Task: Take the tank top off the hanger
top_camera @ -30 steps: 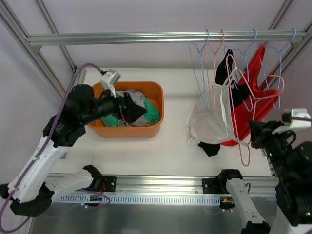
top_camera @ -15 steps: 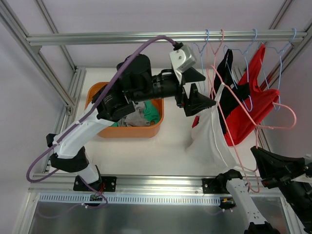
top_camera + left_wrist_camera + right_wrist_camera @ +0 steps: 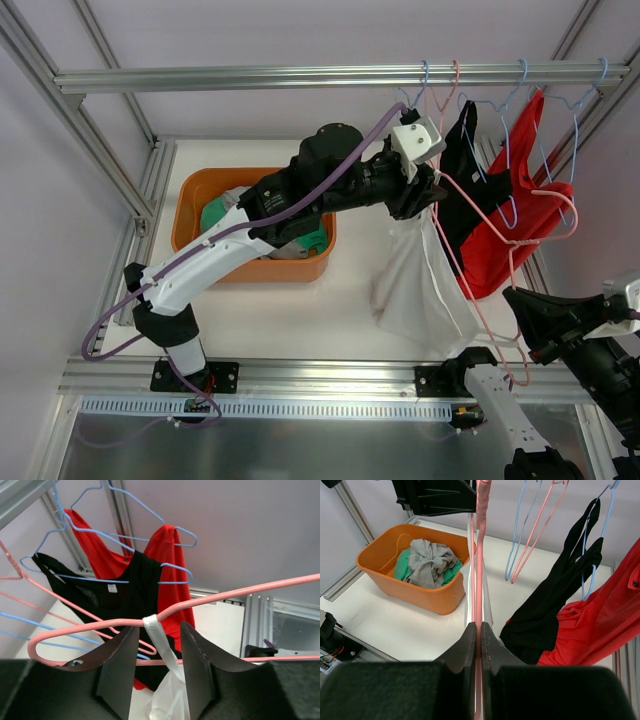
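Tank top (image 3: 415, 285), white: hangs right of the orange bin (image 3: 190, 215), a strap (image 3: 159, 635) looped over the shoulder of the pink hanger (image 3: 479, 555), body drooping toward the table. Left gripper (image 3: 425, 195): come across from the bin within the last second, fingers now spread either side of the strap, not closed on it. Right gripper (image 3: 477, 627): clamped on the hanger's wire, holding it tilted toward the near edge; pulling the strap off judged the next step
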